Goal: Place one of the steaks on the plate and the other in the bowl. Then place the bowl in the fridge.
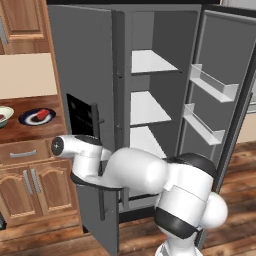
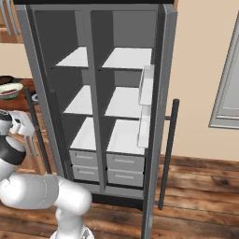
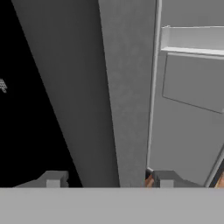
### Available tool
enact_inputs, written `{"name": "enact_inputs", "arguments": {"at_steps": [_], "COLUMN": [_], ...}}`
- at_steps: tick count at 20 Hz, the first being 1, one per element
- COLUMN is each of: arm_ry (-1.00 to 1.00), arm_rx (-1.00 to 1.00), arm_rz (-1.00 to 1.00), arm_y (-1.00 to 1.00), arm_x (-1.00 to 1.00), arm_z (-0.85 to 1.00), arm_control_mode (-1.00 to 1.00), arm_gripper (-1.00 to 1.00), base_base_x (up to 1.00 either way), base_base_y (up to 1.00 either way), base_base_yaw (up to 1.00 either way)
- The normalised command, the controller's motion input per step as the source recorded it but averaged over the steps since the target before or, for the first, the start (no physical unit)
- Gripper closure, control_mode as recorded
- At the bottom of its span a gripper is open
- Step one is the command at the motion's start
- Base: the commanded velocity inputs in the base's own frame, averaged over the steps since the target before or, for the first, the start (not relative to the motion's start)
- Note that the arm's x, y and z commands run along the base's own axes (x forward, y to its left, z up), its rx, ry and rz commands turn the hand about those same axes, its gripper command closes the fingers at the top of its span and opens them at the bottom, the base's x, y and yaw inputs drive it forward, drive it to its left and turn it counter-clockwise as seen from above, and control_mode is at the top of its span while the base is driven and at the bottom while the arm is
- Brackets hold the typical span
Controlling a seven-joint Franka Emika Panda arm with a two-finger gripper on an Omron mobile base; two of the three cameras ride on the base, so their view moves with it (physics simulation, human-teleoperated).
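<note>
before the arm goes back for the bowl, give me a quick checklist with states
1. Fridge doors open: ok, both swung wide.
2. Shelf space free: ok, white shelves bare.
3. End effector empty: ok, fingers apart either side of the door edge, nothing held.
4. Steak on plate: ok.
5. Steak in bowl: ok, red piece inside.
6. Bowl in fridge: not ok, it sits on the counter.

Flat, even rendered light with no glare. The fridge (image 1: 150, 75) interior is dim grey. The hand view is coarse and blurry.
</note>
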Motion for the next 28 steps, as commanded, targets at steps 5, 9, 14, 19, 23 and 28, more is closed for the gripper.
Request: {"name": "enact_inputs", "arguments": {"at_steps": [5,9,14,19,23,28], "arm_ry": [-0.01,-0.01,0.00,0.01,-0.04,-0.07], "arm_rx": [0.00,0.00,0.04,0.21,0.60,0.84], "arm_rz": [-0.02,-0.03,0.00,0.00,-0.01,-0.10], "arm_y": [0.02,0.04,-0.32,-0.71,-0.94,-1.00], "arm_x": [-0.14,-0.22,-0.85,-1.00,-0.91,-0.29], "arm_z": [0.00,0.00,0.27,0.46,0.07,0.07], "arm_control_mode": [-1.00,-1.00,-1.00,-1.00,-1.00,-1.00], "arm_gripper": [-1.00,-1.00,-1.00,-1.00,-1.00,-1.00], "base_base_x": [0.00,0.00,0.00,0.00,0.00,0.00], "base_base_y": [0.00,0.00,0.00,0.00,0.00,0.00], "base_base_yaw": [0.00,0.00,0.00,0.00,0.00,0.00]}}
